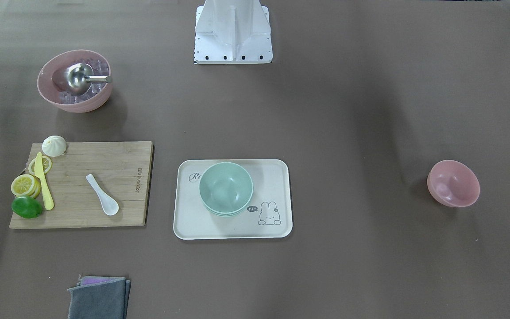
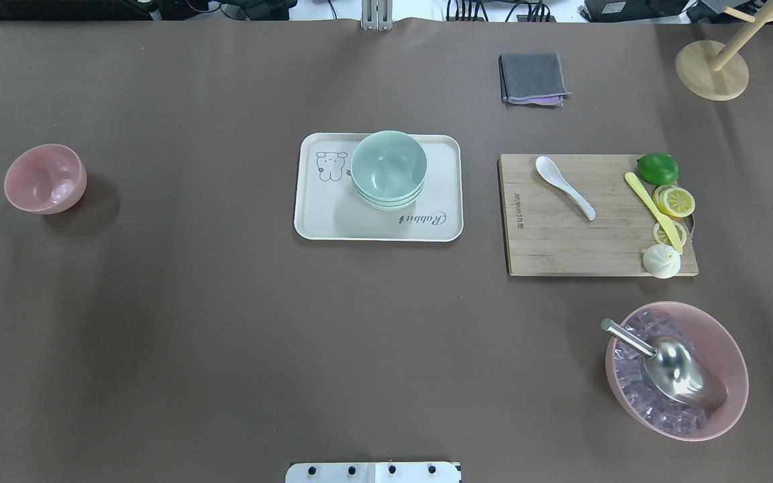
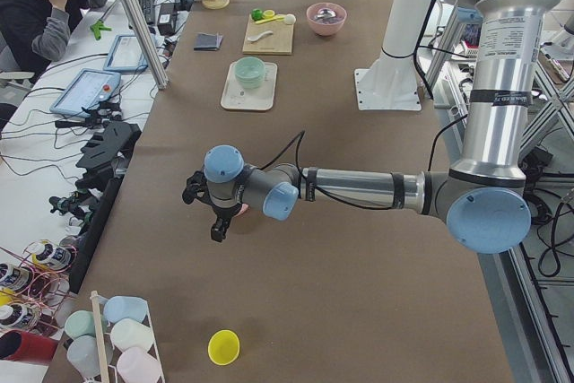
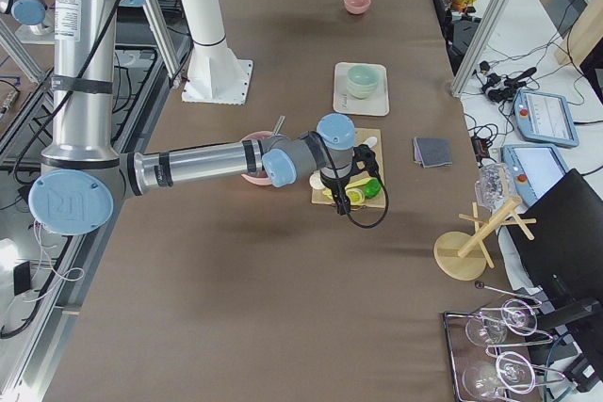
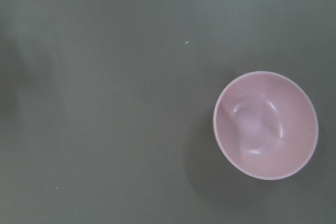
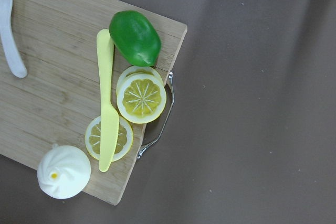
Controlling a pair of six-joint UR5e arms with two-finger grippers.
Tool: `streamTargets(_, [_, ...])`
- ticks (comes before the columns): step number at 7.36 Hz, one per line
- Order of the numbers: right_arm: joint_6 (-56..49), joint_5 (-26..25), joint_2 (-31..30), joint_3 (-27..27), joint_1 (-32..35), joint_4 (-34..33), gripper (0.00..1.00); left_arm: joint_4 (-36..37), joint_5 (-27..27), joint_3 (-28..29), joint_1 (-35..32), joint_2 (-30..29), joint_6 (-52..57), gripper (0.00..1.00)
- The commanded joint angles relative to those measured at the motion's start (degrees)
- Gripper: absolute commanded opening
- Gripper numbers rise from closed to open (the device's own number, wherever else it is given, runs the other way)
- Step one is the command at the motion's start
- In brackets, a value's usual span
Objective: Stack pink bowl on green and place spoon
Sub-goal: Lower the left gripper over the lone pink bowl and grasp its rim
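Exterior left view — left tool (image 3: 218, 221) over pink bowl (image 5: 265, 125); cannot tell its spread.

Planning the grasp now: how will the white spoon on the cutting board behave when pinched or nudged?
The spoon looks glossy and hard: probably rigid, slippery in a pinch, chippable if dropped. Its rounded scoop rests on the cutting board, so it may rock or pivot when nudged.

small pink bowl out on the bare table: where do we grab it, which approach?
Pinch the wall at the rim of the pink bowl, coming straight down from above. It sits upright, empty and alone on the table, so the rim is free all round. Its rounded, sloping outside would likely slip in a side grasp.
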Motion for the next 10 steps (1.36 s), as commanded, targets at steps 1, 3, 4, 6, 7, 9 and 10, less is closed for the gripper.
streamTargets(1, [4.73,-1.55,1.10,-0.24,-2.96,0.86,1.00,-5.15,1.54,3.86,4.63,-1.15,-3.40,0.98])
streamTargets(3, [9.92,-4.62,1.10,-0.24,-5.86,4.63,1.00,-8.86,1.63,8.24,7.81,-4.12,-6.50,0.97])
streamTargets(4, [9.94,-4.72,1.01,-0.24,-6.05,4.65,1.00,-8.87,1.63,9.48,8.69,-5.70,-6.59,0.96])
streamTargets(6, [9.94,-4.81,1.01,-0.42,-6.14,4.73,1.00,-8.69,1.72,10.55,10.10,-7.04,-6.59,0.73])
streamTargets(7, [9.94,-4.81,1.01,-0.68,-6.14,4.74,1.00,-8.69,1.63,10.98,10.19,-7.56,-7.38,0.64])
streamTargets(9, [9.94,-4.81,1.01,-0.59,-6.14,4.74,1.00,-8.60,1.63,10.99,10.28,-7.83,-7.56,0.42])
streamTargets(10, [9.85,-4.81,1.01,-0.68,-6.14,5.00,1.00,-8.69,1.63,11.34,10.28,-7.83,-7.65,0.32])
